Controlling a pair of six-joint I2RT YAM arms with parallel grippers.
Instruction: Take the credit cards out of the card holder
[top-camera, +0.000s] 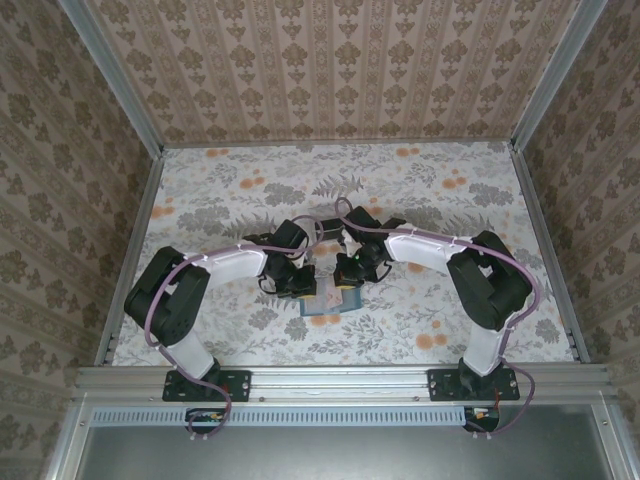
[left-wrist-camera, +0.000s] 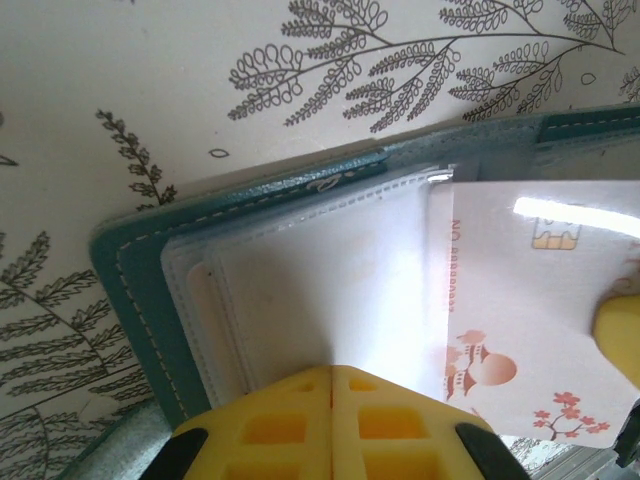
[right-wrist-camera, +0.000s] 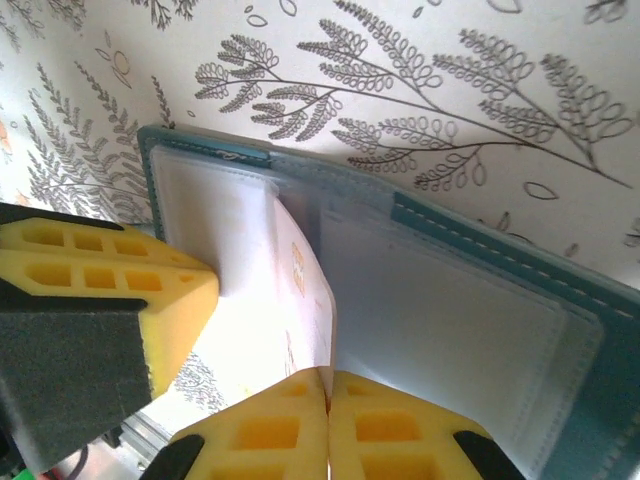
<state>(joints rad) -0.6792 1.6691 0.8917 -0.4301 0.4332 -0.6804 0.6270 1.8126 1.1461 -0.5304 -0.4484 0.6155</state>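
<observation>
The right pincer (right-wrist-camera: 328, 425) has its two yellow foam fingers pressed together on the edge of one thin pale credit card (right-wrist-camera: 305, 300). The gripped edge itself is hidden between the pads. The left pincer (left-wrist-camera: 335, 420) is also closed, and its tips lie on a clear plastic sleeve (left-wrist-camera: 330, 290). I cannot tell if it pinches anything there.

The card stands curved and is partly out of a sleeve. It carries a gold chip, small reddish print and pink blossoms, and strong glare washes out its upper part.

The flat teal-blue card holder (left-wrist-camera: 140, 300), with pale stitching, lies open on the floral tablecloth (top-camera: 420, 200) in the middle of the table. From above, both pincers cover only its back corners.

I count one card, one holder with two panels, and two pincers. The glare makes it unclear if more cards sit inside the sleeves.
</observation>
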